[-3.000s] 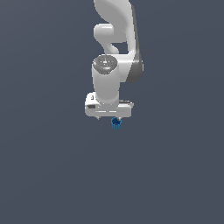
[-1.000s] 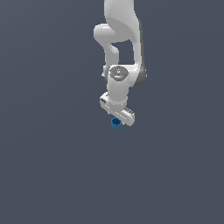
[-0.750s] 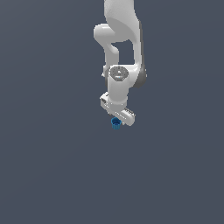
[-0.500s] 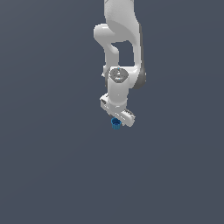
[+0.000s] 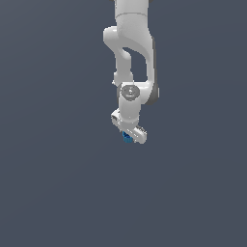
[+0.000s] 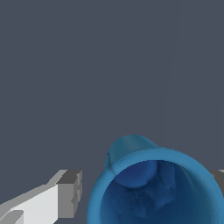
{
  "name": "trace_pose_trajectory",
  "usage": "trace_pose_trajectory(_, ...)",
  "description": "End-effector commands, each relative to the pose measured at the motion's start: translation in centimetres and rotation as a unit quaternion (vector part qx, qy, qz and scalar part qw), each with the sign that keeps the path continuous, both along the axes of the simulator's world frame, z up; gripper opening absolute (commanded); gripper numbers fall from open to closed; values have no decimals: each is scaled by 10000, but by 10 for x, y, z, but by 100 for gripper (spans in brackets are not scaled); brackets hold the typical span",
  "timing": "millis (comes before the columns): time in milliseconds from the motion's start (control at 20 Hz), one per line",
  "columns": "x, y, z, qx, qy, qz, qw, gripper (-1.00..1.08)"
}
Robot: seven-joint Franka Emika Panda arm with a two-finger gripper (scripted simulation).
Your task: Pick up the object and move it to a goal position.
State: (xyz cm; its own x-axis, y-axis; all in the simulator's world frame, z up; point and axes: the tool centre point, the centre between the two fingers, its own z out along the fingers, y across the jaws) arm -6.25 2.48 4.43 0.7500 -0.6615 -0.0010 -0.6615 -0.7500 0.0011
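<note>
Blue cup between the open fingers of the white gripper against a bare grey scene.

In the exterior view the Panda arm (image 5: 130, 43) reaches down from the top edge, and its gripper (image 5: 128, 136) hangs near the middle of the picture with the small blue cup (image 5: 127, 138) showing just beneath it. The wrist view looks into the cup's (image 6: 155, 188) open round rim, with one grey-tipped finger (image 6: 70, 192) just beside its wall and the edge of the other at the far side, so the fingers are still open around the cup. All around is one flat, dark grey-blue ground (image 5: 58, 183); no floor line, wall or shadow can be told apart.
</note>
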Motion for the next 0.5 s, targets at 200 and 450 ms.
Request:
trace_pose_trajectory(200, 1, 0, -4, 1, -7, -1, 10000, -100)
trace_pose_trajectory(450, 1, 0, -4, 1, -7, -1, 10000, -100)
